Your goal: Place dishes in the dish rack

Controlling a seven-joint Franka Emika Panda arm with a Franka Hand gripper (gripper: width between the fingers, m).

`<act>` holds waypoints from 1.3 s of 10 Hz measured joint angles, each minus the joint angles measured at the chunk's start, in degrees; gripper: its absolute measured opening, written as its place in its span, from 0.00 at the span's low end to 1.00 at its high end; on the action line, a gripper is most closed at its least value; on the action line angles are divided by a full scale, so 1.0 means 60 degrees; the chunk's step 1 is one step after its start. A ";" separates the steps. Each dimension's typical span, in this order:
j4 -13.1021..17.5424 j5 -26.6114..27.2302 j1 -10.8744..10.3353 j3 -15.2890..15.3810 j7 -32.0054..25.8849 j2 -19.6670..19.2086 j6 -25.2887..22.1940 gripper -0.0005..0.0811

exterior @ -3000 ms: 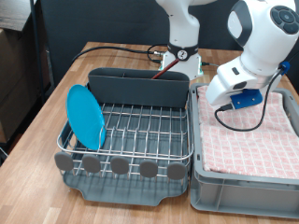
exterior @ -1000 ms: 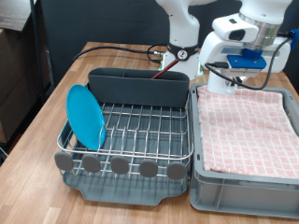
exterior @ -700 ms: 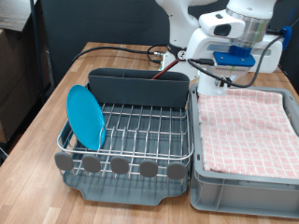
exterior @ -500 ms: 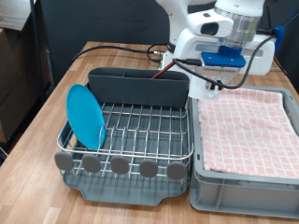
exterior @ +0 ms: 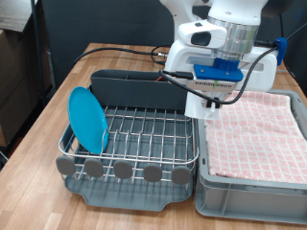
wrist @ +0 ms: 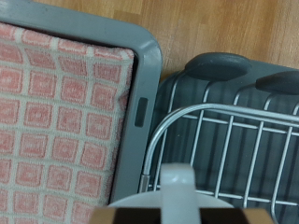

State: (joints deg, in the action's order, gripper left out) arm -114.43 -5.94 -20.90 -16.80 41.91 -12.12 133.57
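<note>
Gripper [exterior: 204, 107]: now over the seam between rack and bin, at the rack's far right corner. Three seconds ago it hung low over the bin's pink cloth; it has since risen and swung leftward in the exterior view. Fingers below the hand there; nearly closed.

Mug [wrist: 177, 193]: white, seen below the hand in the exterior view and, in the wrist view, directly under the camera, handle showing above its rim. The fingers clasp it.

Plate [exterior: 88, 120]: light blue, standing on edge in the rack's left slots, unchanged from all earlier frames.

Rack [exterior: 144, 129]: silver wire on a dark grey tray, grey utensil compartment [exterior: 139, 89] along the far side, grey discs [exterior: 123, 170] along the near edge. Wire floor right of the plate is open across to the right rim.

Bin [exterior: 251, 187]: grey, lined with pink checked cloth [exterior: 254, 134], touching or just beside the rack's right side; its raised rim runs under the gripper.

Table [exterior: 38, 144]: wooden, bare strip left of the rack.

Spoon: not seen.
</note>
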 joint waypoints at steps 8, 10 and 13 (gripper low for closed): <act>0.0975 -0.0210 -0.0004 -0.0091 0.0326 -0.0994 0.0762 0.10; 0.1448 -0.0130 0.0036 -0.0147 0.0333 -0.1351 0.0568 0.09; 0.2438 0.0251 0.0296 -0.0116 0.0031 -0.1991 -0.0293 0.09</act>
State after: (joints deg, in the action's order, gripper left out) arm -99.80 -4.43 -19.12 -17.49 42.10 -24.07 131.82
